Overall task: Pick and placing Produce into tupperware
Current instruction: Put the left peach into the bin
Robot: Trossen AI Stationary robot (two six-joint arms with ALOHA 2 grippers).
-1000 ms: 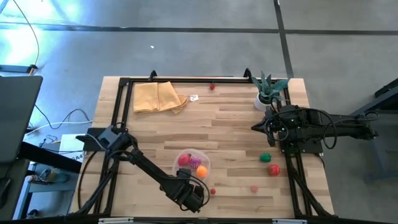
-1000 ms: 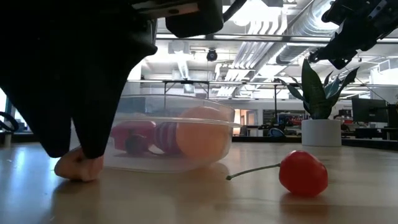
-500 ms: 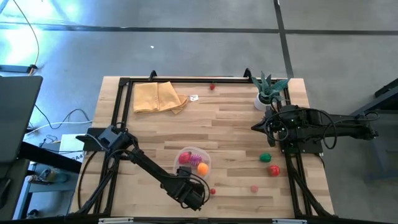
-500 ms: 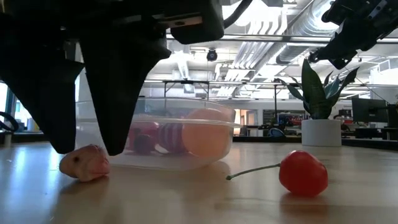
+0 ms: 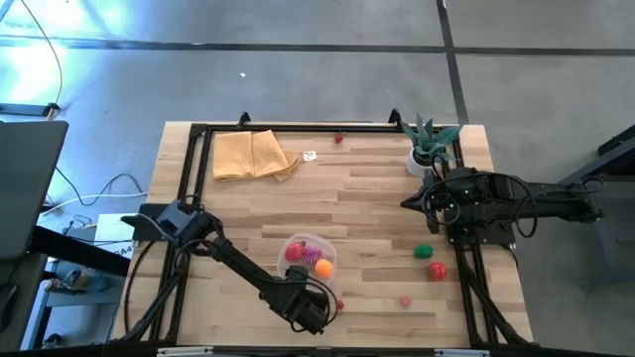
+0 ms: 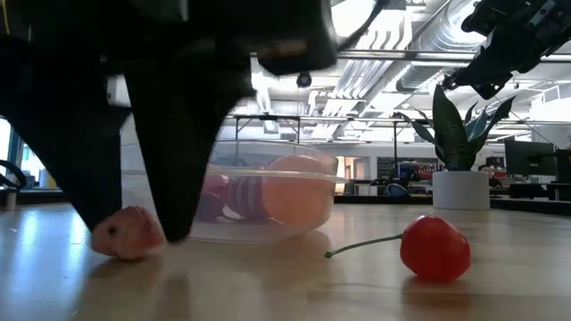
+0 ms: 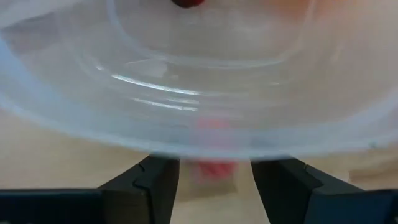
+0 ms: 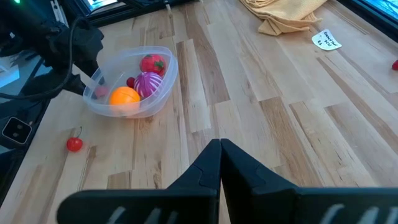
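Note:
The clear tupperware (image 5: 310, 258) sits on the table near its near edge. It holds a red strawberry (image 8: 153, 63), a striped magenta piece (image 8: 147, 83) and an orange (image 8: 124, 96). My left gripper (image 6: 129, 223) is open just on the near side of it, pointing down. Its two fingers stand on either side of a small pink toy (image 6: 125, 234) that lies on the wood against the container's wall. The left wrist view shows that toy (image 7: 214, 169) between the fingertips. My right gripper (image 8: 219, 155) is shut and hovers at the table's right side (image 5: 409, 202). My left gripper comes from above with one finger (image 6: 183, 160) on each side of the pink toy (image 6: 134, 236), which rests on the table. Whether either finger touches it, I cannot tell.
A red cherry with a stem (image 6: 434, 248) lies right of the container. A green piece (image 5: 424, 251), a red one (image 5: 437, 270) and a small pink one (image 5: 406, 299) lie near the right edge. At the far edge are a folded tan cloth (image 5: 253, 154), a potted plant (image 5: 427, 144) and a small red piece (image 5: 338, 138).
My left gripper stood as one dark mass over the pink toy a second ago. Its fingers have since come apart and sunk down around the toy. The toy has shifted slightly toward the container. The right arm has kept still.

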